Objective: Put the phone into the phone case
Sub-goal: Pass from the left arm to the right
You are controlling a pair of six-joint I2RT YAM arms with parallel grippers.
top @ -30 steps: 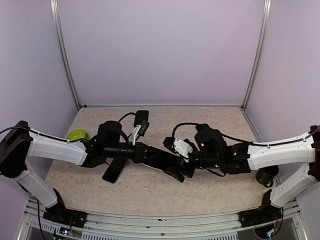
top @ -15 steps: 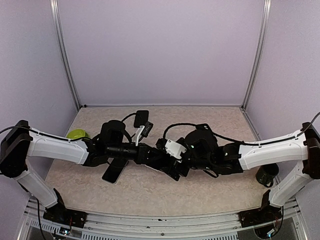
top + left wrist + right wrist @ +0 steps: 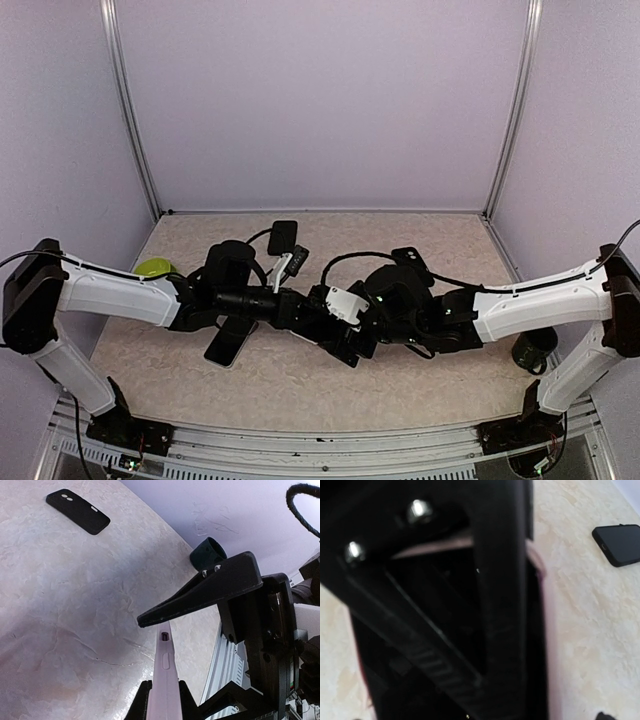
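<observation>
- Left gripper [image 3: 163,694] pinches the pale pink slab phone [image 3: 164,655] edgewise, above the beige mottled table [image 3: 60,605].
- Right gripper [image 3: 347,338] is spread wide about the phone's free end; whether it touches is unclear.
- The black rubbery phone case [image 3: 78,511] lies flat, well apart.

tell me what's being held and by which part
Left gripper clamps the phone across its flat faces, near one end; right gripper open, holding nothing.
</observation>
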